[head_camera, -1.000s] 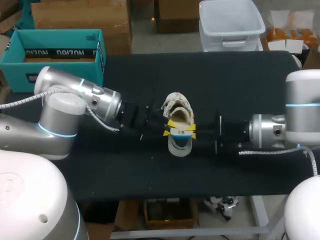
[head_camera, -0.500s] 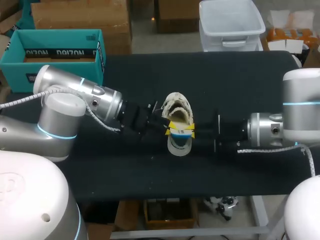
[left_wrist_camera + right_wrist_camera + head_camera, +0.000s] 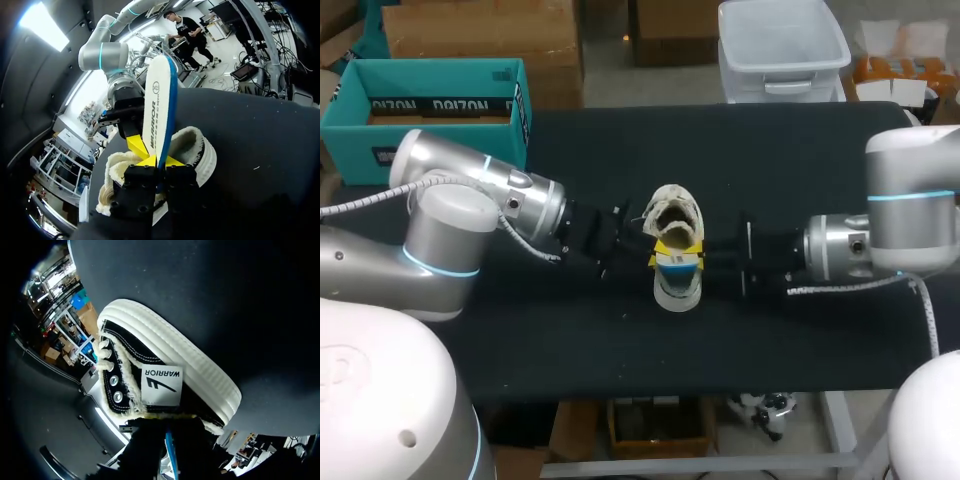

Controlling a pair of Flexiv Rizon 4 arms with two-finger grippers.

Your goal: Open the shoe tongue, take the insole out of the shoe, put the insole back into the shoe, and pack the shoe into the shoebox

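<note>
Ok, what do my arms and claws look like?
Left arm and right arm: rounded silver links, glowing light-blue rings, black wrist sections, grey braided cables. Left claw: black, yellow tips.

"Where does the head camera look from?"
"High up behind the robot, down on the whole surface [image 3: 620, 350]."
"And the wrist cameras?"
"Each looks along its arm from opposite sides, very close to the shoe [image 3: 672, 208]. All three views share that shoe."
</note>
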